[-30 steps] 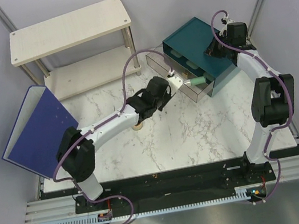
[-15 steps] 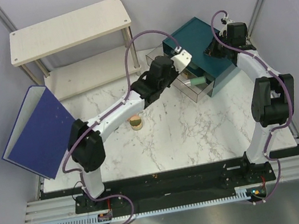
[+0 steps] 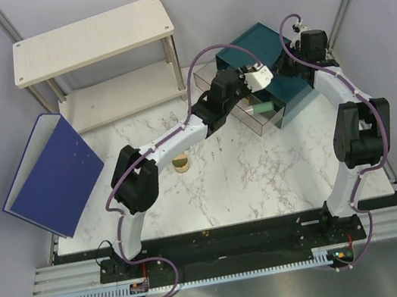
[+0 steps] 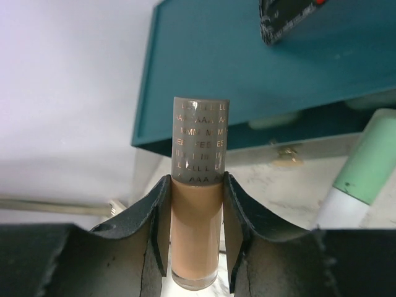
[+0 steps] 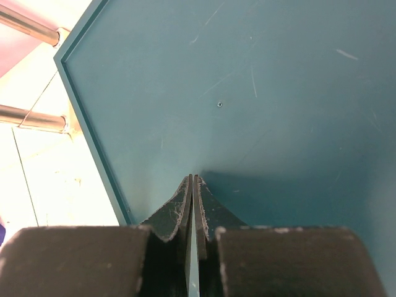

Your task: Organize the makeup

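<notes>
My left gripper (image 3: 256,77) is shut on a makeup tube (image 4: 198,185) with a peach body and a grey lettered cap, which stands upright between the fingers (image 4: 162,204). It hovers over the open clear drawer (image 3: 246,106) of the teal drawer box (image 3: 254,46). A mint-green tube (image 3: 262,109) lies in that drawer, seen at the right (image 4: 368,164) in the left wrist view. A small round tin (image 3: 181,164) sits on the marble table. My right gripper (image 5: 193,179) is shut with nothing in it, its tips against the teal box top (image 5: 260,93).
A light wooden two-level shelf (image 3: 91,40) stands at the back left. A blue binder (image 3: 53,174) leans at the table's left edge. The right arm (image 3: 356,128) rises along the right side, its wrist over the box.
The left arm swung from the table's middle up and right to the drawer box, carrying the tube. The round tin it had covered now shows. The right arm has not moved.
</notes>
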Motion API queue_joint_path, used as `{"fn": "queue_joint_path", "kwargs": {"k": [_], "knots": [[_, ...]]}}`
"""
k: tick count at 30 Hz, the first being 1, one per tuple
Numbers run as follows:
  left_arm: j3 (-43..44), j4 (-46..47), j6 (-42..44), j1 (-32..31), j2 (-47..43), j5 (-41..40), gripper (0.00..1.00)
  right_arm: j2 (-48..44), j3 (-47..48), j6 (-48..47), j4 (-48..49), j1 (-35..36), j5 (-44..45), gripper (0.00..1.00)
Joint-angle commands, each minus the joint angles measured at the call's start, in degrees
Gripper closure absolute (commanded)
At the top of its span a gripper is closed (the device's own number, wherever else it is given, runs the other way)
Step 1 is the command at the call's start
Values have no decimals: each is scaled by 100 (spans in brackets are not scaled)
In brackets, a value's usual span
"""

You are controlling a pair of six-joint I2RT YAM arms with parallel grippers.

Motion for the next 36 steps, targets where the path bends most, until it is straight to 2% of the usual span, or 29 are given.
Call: {"fn": "queue_joint_path", "kwargs": {"k": [1, 13, 19, 20, 23, 26, 31, 33, 34, 35, 36], "knots": [[160, 914, 938, -38, 34, 367, 98, 317, -294, -40, -747, 65, -5, 90], [-1061, 950, 1590, -38, -256, 1150, 98, 370, -250, -39, -782, 65, -23, 90], [-870, 642, 1424, -38, -309, 1257, 96, 388, -259, -39, -773, 65, -23, 90], [-834, 642, 1406, -38, -300, 1213, 79, 388, -259, -31, -773, 65, -31, 90], [-746, 659, 1371, -38, -282, 1046, 46, 388, -259, -31, -782, 74, -40, 90], [-720, 694, 1371, -38, -282, 993, 38, 388, -259, -31, -773, 65, -31, 90], [-457, 870, 1213, -47, -309, 546, 32, 370, -276, -22, -764, 65, -31, 90], [-290, 1001, 1003, -47, -317, 273, 21, 353, -302, -39, -782, 74, -31, 90], [-141, 1081, 914, -38, -317, -129, 9, 353, -302, -39, -773, 65, -23, 90], [-61, 1142, 835, -38, -344, -367, 1, 353, -302, -39, -773, 74, -31, 90], [35, 1265, 669, -29, -370, -613, 0, 344, -302, -39, -773, 65, -14, 90]]}}
